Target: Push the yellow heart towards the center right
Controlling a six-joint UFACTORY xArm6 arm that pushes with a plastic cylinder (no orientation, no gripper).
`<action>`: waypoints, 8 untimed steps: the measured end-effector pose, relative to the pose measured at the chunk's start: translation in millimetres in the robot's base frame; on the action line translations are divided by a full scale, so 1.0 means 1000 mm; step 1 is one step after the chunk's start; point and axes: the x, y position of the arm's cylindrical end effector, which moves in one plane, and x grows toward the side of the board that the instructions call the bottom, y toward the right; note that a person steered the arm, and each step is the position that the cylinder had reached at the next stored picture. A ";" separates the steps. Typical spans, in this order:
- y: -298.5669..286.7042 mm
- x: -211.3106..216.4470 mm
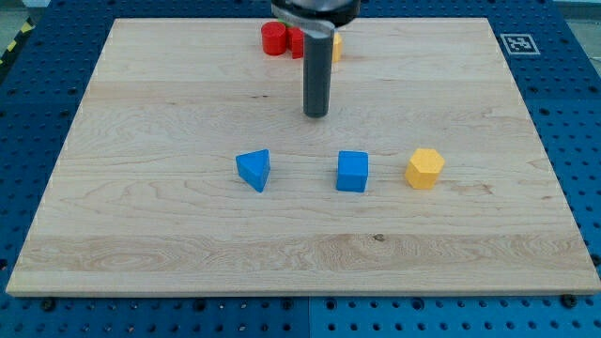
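A yellow block [337, 47], mostly hidden behind my rod, sits near the board's top edge; its shape cannot be made out. My tip [316, 115] rests on the board below it, a clear gap away from every block. A second yellow block, a hexagon [424, 168], lies at the centre right. Two red blocks touch at the top: a red cylinder [273, 38] and a red block [296, 43] partly hidden by the rod.
A blue triangle [254, 170] and a blue cube [353, 172] lie in a row with the yellow hexagon across the middle of the wooden board [141, 235]. A marker tag [516, 42] sits off the board's top right corner.
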 end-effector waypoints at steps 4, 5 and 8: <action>0.106 -0.062; 0.115 -0.102; 0.053 -0.159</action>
